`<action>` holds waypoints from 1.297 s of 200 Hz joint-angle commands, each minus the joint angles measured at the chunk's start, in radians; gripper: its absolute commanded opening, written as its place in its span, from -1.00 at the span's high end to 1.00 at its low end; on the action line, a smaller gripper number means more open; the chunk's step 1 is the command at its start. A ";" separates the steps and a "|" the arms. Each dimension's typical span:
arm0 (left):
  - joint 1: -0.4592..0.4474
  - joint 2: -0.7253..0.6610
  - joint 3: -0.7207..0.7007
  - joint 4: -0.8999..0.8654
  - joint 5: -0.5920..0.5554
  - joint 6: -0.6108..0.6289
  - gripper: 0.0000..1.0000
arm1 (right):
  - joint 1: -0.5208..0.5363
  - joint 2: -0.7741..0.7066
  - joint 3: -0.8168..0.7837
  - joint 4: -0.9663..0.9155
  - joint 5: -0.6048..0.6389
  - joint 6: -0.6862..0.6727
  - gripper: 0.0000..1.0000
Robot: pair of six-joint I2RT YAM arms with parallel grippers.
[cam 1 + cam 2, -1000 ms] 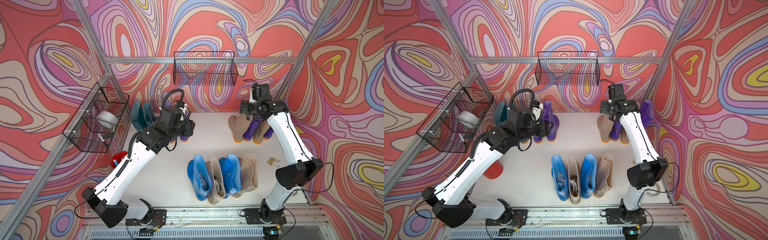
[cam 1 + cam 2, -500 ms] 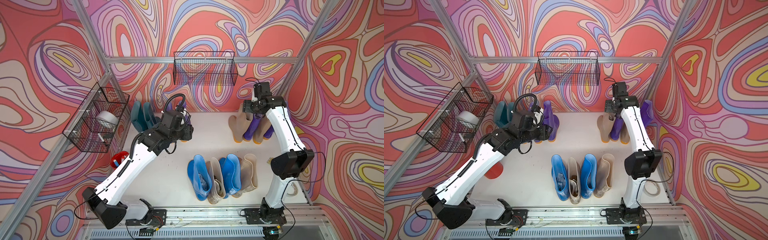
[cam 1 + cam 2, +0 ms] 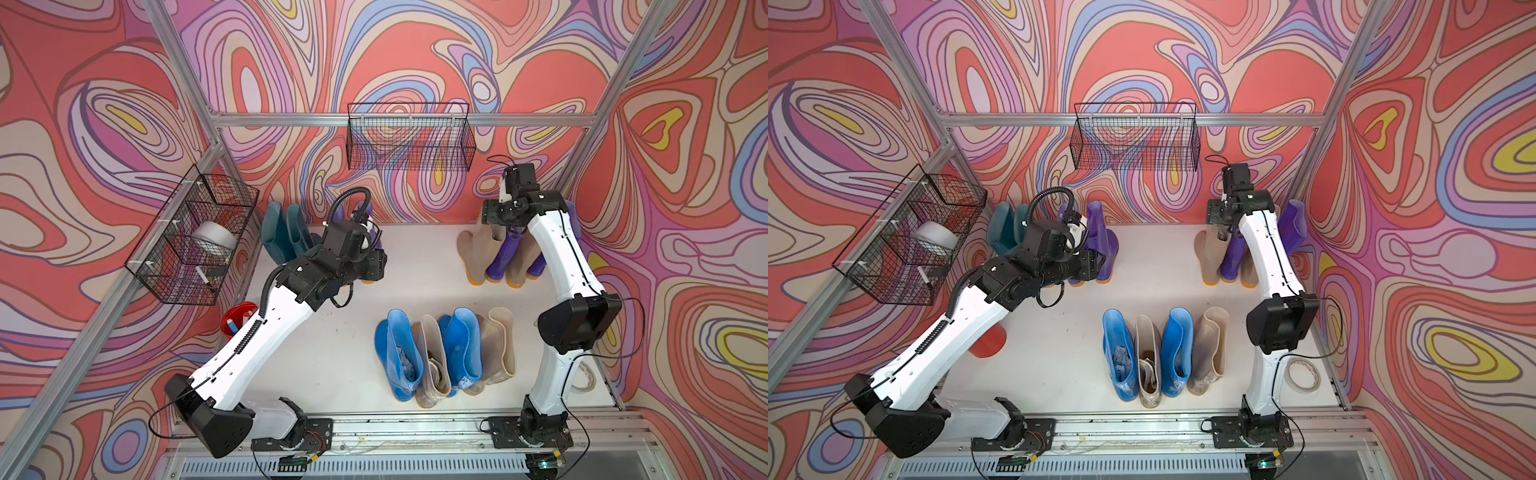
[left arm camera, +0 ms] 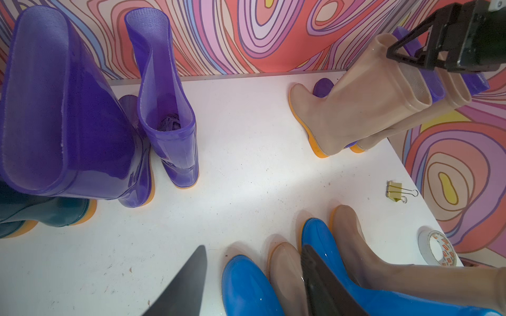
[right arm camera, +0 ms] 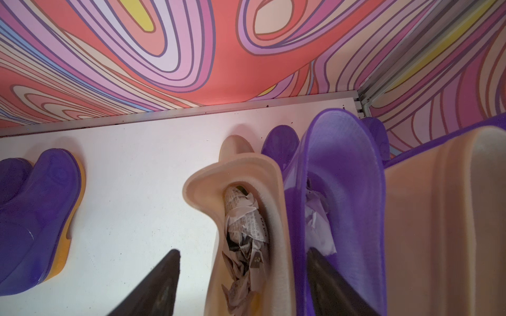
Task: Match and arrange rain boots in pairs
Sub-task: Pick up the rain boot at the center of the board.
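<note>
Progress is judged at two pairs out of six. At the upper left of both top views, the teal pair (image 3: 282,232) is stood side by side and the purple pair (image 3: 1100,245) is set just beside it; these can be counted as done. Eight boots are left unmatched on the worktop (image 3: 415,266). At the upper right, a back row (image 3: 500,257) of four is stood touching, with colours alternating: beige, purple, beige, purple. At the lower middle, a front row (image 3: 461,345) is likewise mixed: blue, beige, blue, beige, with shafts pressed together.

The left tool (image 4: 254,247) is held open and empty above bare worktop, near the toes of the front row. The right tool (image 5: 243,250) is open over the back row: its fingers (image 5: 164,279) are spread to either side of the end beige boot (image 5: 202,179), one clear of the shaft on the outside, the other down by the neighbouring purple boot (image 5: 342,164); nothing is gripped yet. Crumpled paper (image 5: 243,219) is seen stuffed in both shafts.

That beige boot is judged to be the one in hand: it would have to be lifted out and set by its mate, so that the purples close up. The same swap is owed in the front row.
</note>
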 commanded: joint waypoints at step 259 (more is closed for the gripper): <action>-0.004 0.009 0.005 0.013 0.025 -0.018 -0.15 | 0.000 -0.008 -0.050 0.058 -0.030 -0.014 -0.47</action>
